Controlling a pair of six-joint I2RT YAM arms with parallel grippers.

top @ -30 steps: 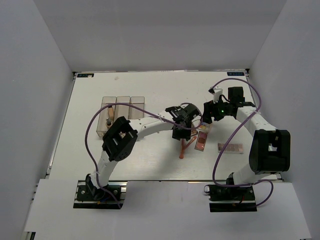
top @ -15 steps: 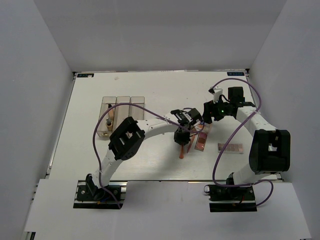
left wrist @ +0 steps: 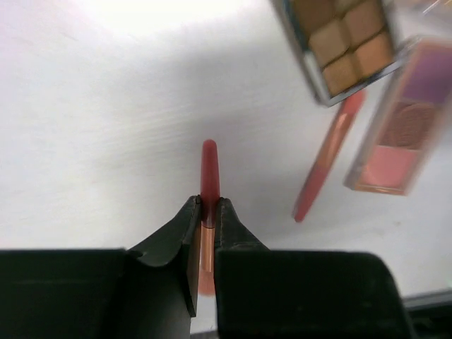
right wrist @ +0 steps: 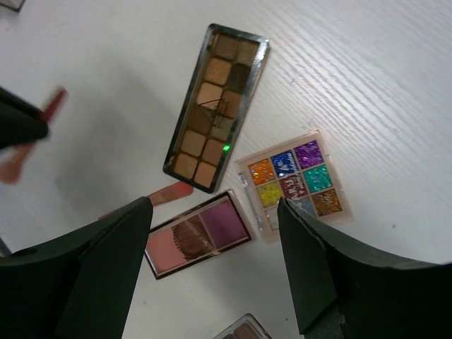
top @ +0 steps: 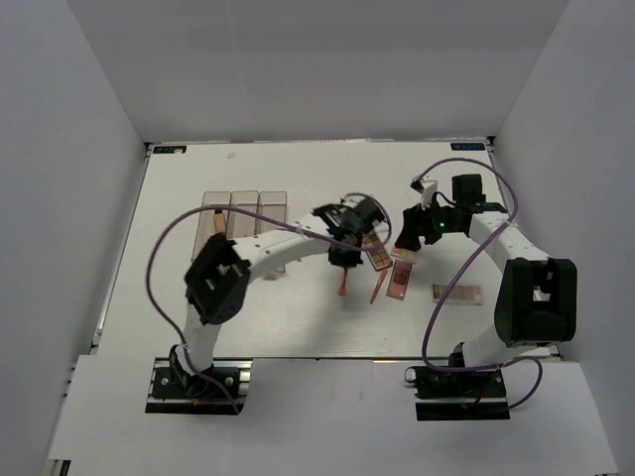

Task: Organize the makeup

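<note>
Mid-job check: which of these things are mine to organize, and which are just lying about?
To organize: orange-pink stick in left end effector, loose stick, nude palette, glitter palette, pink palette, mauve palette, beige bottle.
Not makeup: clear organizer, purple cable.

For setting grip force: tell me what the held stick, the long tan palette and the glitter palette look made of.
The stick in the left gripper: likely smooth plastic, red-orange, soft sheen. The long tan palette: shiny silvery rim, metal or metallised plastic, unclear which; matte powder pans. The glitter palette: pale pink frame, plastic or card; sparkling pans.
</note>
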